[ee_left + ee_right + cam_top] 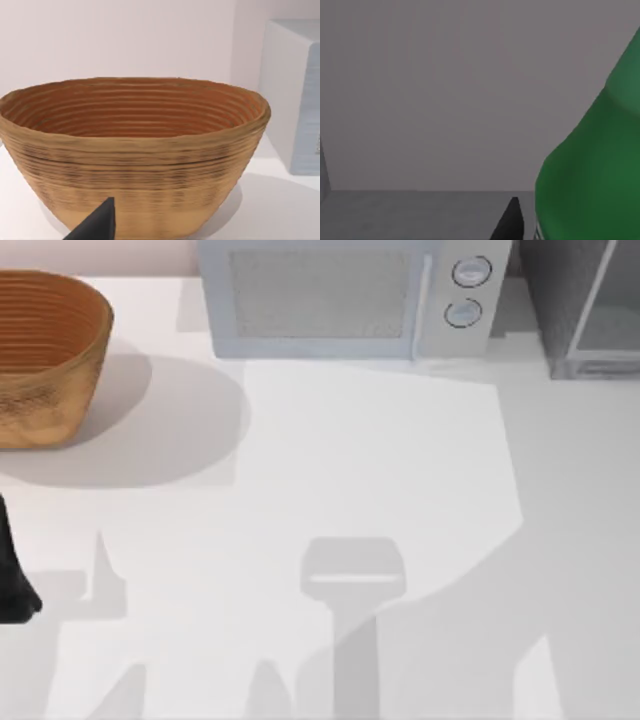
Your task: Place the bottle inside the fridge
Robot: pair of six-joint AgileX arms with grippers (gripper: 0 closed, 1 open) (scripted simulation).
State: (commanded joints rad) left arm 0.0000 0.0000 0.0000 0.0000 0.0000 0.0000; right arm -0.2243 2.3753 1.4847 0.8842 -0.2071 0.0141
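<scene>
The bottle [592, 165] looms right against the right gripper's fingertip [507, 222] before a grey surface, though I cannot tell whether it is clamped, so a loose hold could drop it short of the fridge [585, 305] at the table's far right.

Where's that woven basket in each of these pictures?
Top view: basket at the far left, toward the back.
Left wrist view: basket in the middle, close up.
Right wrist view: the green bottle, close up.
Shared landmark: the microwave beside the basket in the first two.
</scene>
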